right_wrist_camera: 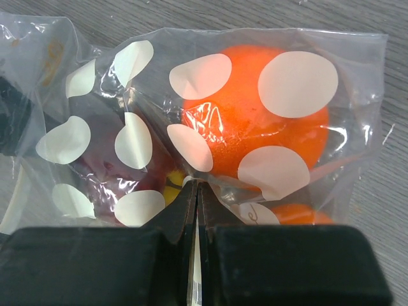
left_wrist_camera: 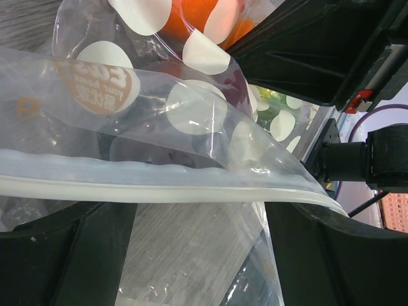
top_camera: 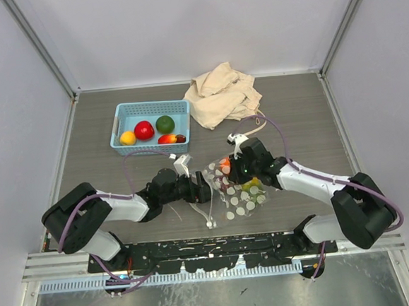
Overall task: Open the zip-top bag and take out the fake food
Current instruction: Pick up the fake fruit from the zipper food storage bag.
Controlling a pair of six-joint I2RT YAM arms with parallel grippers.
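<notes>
Spread fingers (left_wrist_camera: 70, 255) of the left end effector (left_wrist_camera: 199, 220) straddle the zip strip (left_wrist_camera: 159, 191), released; right end effector (right_wrist_camera: 196, 191) pinches the zip-top bag (right_wrist_camera: 153, 115), fake food (right_wrist_camera: 255, 121) inside, just ahead. Grip one lip only.

A light blue perforated basket (top_camera: 151, 105) is spotted beyond the left gripper (top_camera: 204, 188), off to its left and well apart from it. A crumpled beige cloth bag (top_camera: 221, 95) is spread out beyond the right gripper (top_camera: 233, 170), just beside the basket's right end. Both are set on a grey wood-grain table (top_camera: 99, 161). A thin white cord (top_camera: 211, 218) is laid near the left gripper, on its near side.
</notes>
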